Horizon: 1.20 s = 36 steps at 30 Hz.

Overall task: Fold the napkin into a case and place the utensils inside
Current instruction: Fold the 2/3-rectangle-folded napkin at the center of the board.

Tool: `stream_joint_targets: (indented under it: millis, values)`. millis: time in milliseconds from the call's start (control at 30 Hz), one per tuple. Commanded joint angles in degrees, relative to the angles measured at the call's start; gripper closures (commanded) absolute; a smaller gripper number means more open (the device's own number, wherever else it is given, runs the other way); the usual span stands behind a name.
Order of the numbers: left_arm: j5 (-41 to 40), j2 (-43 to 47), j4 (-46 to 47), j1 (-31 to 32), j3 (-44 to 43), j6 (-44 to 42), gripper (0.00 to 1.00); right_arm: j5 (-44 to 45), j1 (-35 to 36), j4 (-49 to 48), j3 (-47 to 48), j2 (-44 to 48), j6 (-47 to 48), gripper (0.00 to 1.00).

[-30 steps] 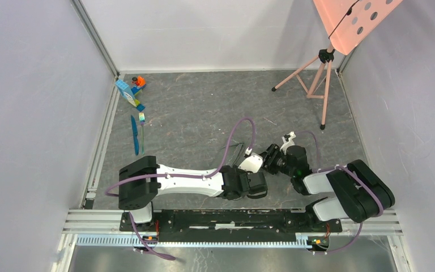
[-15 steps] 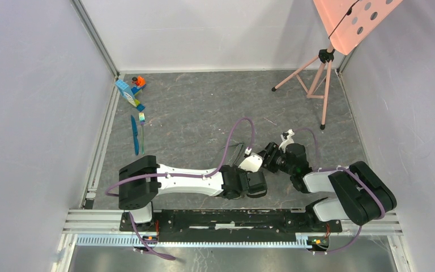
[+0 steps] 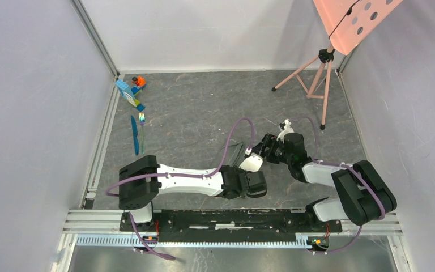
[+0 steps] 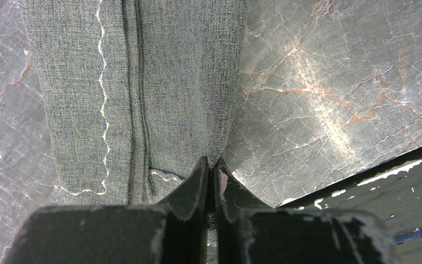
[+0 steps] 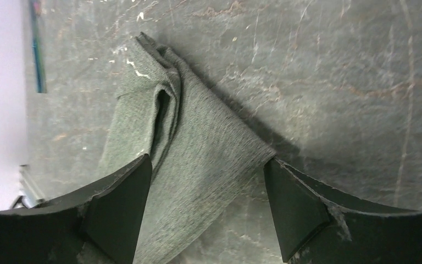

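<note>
Dark grey napkin (image 4: 143, 99), layered strip, corner pinched in left gripper (image 4: 213, 165) with fingers pressed together, right gripper (image 5: 206, 168) beside left gripper, fingers spread astride cloth, blue knife (image 3: 135, 135) and fork (image 3: 142, 127) well left of left gripper

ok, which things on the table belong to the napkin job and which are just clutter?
Job: napkin, partly folded; blue knife; fork.
Lying about: toy blocks; pink tripod with its perforated board.

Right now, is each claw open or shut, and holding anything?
Left gripper: shut, pinching the napkin at its edge.
Right gripper: open, jaws either side of the napkin, holding nothing.
</note>
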<state>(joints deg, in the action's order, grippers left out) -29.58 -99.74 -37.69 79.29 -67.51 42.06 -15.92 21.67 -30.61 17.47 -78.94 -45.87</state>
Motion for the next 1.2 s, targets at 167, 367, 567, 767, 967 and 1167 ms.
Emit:
stream_joint_targets:
  millis: [167, 367, 567, 767, 967, 1167]
  values:
    - [0.6, -0.5, 2.5, -0.2, 0.2, -1.8, 0.97, 2.8, -0.5, 14.3, 6.8, -0.9, 16.4, 0.18]
    - [0.8, -0.4, 2.5, -0.2, 0.4, -1.7, 0.97, 2.2, -0.5, 18.8, 10.3, -2.9, 22.4, 0.19]
    - [0.9, 0.2, 3.2, -0.2, 0.6, -1.3, 0.98, -2.7, -0.6, 17.5, 8.0, 1.1, 18.0, 0.19]
    - [0.9, 0.6, 3.2, -0.3, 0.7, -1.4, 0.98, -5.4, -0.8, 8.3, -1.8, 7.9, 4.3, 0.09]
    - [0.8, 1.4, 3.2, -0.4, 0.9, -1.5, 0.98, -10.6, -0.1, -5.2, -9.8, 7.8, -6.8, 0.1]
    - [0.7, 1.9, 3.0, -0.5, 1.1, -1.6, 0.98, -10.1, 0.3, -10.9, -12.5, 6.7, -11.0, 0.13]
